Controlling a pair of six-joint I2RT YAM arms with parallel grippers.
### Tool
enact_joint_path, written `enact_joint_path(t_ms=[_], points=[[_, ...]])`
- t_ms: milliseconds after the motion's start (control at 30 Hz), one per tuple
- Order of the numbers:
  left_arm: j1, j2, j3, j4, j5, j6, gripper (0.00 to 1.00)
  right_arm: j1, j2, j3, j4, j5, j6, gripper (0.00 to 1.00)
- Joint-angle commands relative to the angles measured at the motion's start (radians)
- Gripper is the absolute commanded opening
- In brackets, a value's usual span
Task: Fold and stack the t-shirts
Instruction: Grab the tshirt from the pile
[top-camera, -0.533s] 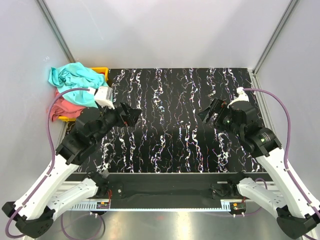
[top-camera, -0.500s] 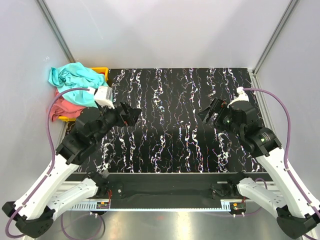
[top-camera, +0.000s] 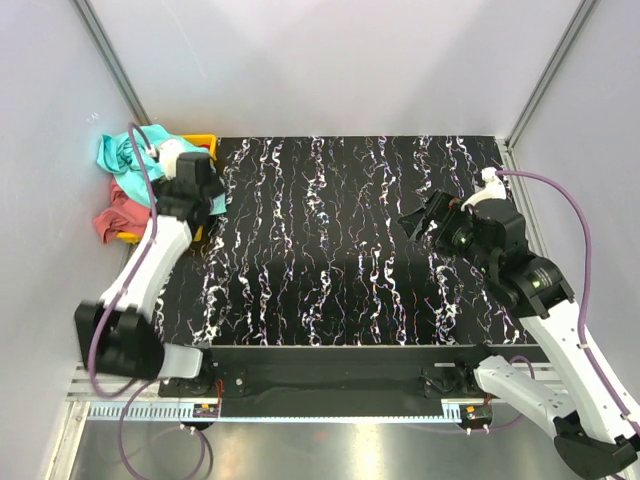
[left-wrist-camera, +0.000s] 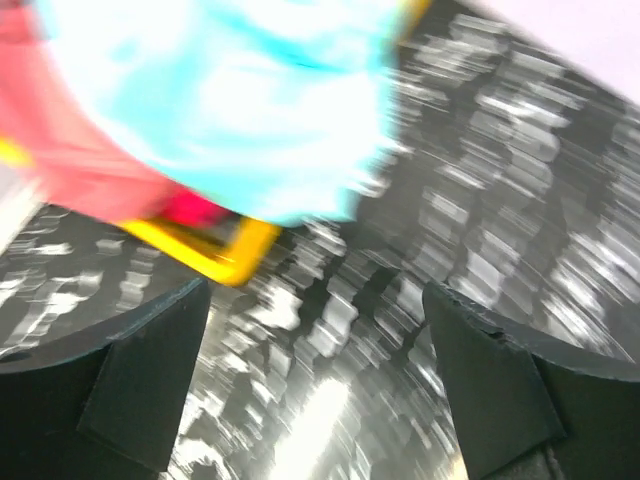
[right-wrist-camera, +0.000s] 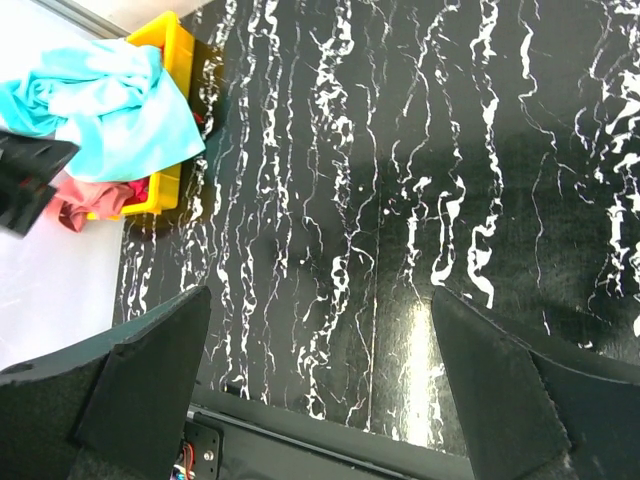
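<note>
**Both grippers open; shirts heaped in the bin just ahead of the left one**

The turquoise-teal t-shirt (left-wrist-camera: 250, 90) is seen just ahead of the left gripper (left-wrist-camera: 318, 295), up and to its left, draped over a corner of the yellow bin (left-wrist-camera: 235, 255). The salmon pink t-shirt (left-wrist-camera: 70, 160) is bunched beneath the teal one. A patch of darker red cloth (left-wrist-camera: 190, 210) is glimpsed under its hem, though that wrist view is blurred. The left jaws are held wide apart, and nothing is caught between them. The left arm is stretched out long toward the far left corner, with its wrist over the bin's table-side edge. The right gripper (right-wrist-camera: 320, 292) is likewise spread wide with nothing held. The heap lies well apart from it, far ahead and to its left across the table. The right arm is bent at the elbow, and its gripper is poised above the right part of the black, white-veined tabletop (top-camera: 330, 250). The workspace is enclosed by plain pale walls (top-camera: 330, 60) framed with aluminium posts
</note>
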Motion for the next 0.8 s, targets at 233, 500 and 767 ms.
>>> enact_joint_path(t_ms=[233,500,767], points=[[0.249,0.453,0.317,0.05,-0.232,-0.029,0.78,0.0,-0.032,-0.031,0.094,-0.044,-0.099,1.0],[0.316,0.613,0.459,0.031,-0.296,0.027,0.8,0.001,0.009,-0.037,0.108,-0.026,-0.148,1.0],[0.36,0.67,0.524,0.082,-0.163,0.088,0.3,0.0,0.043,-0.034,0.11,0.02,-0.168,1.0]])
